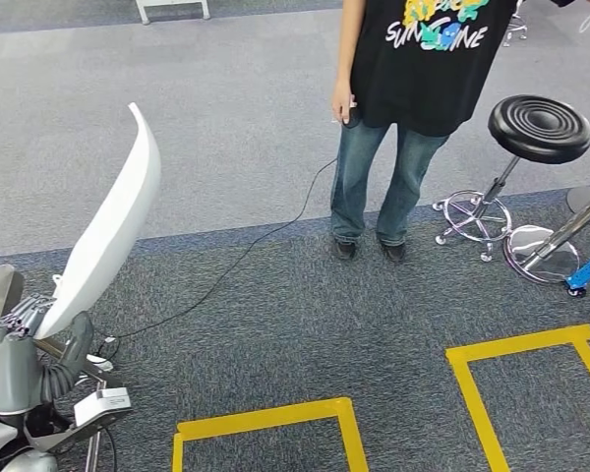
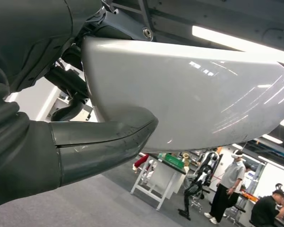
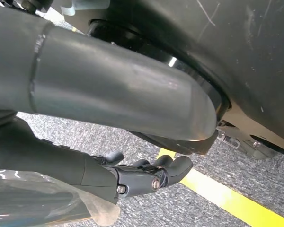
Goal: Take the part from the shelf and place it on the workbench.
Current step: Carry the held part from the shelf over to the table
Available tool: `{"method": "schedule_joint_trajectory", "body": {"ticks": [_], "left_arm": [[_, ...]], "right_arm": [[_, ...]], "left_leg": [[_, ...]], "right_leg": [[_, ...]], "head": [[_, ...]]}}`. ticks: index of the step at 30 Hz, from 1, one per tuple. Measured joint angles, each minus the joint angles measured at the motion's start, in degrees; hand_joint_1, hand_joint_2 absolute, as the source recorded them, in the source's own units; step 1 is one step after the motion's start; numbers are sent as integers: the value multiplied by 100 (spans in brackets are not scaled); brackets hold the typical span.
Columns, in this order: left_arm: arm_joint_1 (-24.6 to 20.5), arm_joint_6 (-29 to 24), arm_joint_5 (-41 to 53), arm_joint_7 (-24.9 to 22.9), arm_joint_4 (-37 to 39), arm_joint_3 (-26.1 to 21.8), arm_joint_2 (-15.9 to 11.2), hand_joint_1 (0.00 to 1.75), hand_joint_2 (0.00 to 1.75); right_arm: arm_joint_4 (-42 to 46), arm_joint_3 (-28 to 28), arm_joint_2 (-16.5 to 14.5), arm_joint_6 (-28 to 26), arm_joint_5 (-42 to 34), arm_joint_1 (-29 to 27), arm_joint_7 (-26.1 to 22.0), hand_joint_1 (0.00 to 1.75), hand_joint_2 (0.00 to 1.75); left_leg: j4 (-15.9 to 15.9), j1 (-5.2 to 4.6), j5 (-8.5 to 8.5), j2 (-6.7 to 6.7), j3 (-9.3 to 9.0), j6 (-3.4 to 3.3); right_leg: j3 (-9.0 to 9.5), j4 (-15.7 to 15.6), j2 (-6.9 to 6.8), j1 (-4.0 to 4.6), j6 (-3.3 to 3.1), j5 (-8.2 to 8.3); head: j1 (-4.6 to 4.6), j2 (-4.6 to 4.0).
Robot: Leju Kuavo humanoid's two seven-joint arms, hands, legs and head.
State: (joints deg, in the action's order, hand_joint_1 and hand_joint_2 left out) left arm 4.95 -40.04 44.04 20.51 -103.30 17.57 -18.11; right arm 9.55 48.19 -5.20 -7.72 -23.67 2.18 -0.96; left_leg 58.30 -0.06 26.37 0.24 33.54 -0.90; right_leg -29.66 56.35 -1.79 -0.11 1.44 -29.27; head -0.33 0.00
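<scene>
White and glossy, a long curved panel part point(image 1: 110, 226) rises from the robot's left hand point(image 1: 21, 344) at the lower left corner of the head view, tilting up and to the right over grey carpet point(image 1: 277, 295). The left hand grips the part at its lower end; in the left wrist view the thick grey thumb point(image 2: 104, 137) presses against the part's smooth white surface point(image 2: 190, 94), with darker fingers on the far side.

In the right wrist view the right hand point(image 3: 147, 172) hangs above the carpet with its dark fingers point(image 3: 173, 165) slightly curled and apart, holding nothing, a yellow tape line point(image 3: 226, 198) on the floor just beyond them.

A person point(image 1: 403, 88) in a black printed T-shirt and blue jeans stands on the carpet near the top middle of the head view, holding a small device from which a black cable point(image 1: 232, 265) trails across the floor toward the robot. A black round stool point(image 1: 538, 128) with a chrome base stands to that person's left. Yellow tape outlines point(image 1: 277, 418) mark squares on the darker carpet along the bottom edge.
</scene>
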Motion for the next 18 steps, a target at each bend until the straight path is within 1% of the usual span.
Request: {"method": "schedule_joint_trajectory", "body": {"ticks": [18], "left_arm": [[-25, 0, -79, 23, 0, 24, -3, 175, 175]], "right_arm": [[0, 0, 0, 0, -4, 0, 20, 0, 0]], "left_leg": [[0, 5, -2, 0, 0, 2]], "right_leg": [[-8, 6, 0, 0, -2, -2]], "head": [[0, 0]]}}
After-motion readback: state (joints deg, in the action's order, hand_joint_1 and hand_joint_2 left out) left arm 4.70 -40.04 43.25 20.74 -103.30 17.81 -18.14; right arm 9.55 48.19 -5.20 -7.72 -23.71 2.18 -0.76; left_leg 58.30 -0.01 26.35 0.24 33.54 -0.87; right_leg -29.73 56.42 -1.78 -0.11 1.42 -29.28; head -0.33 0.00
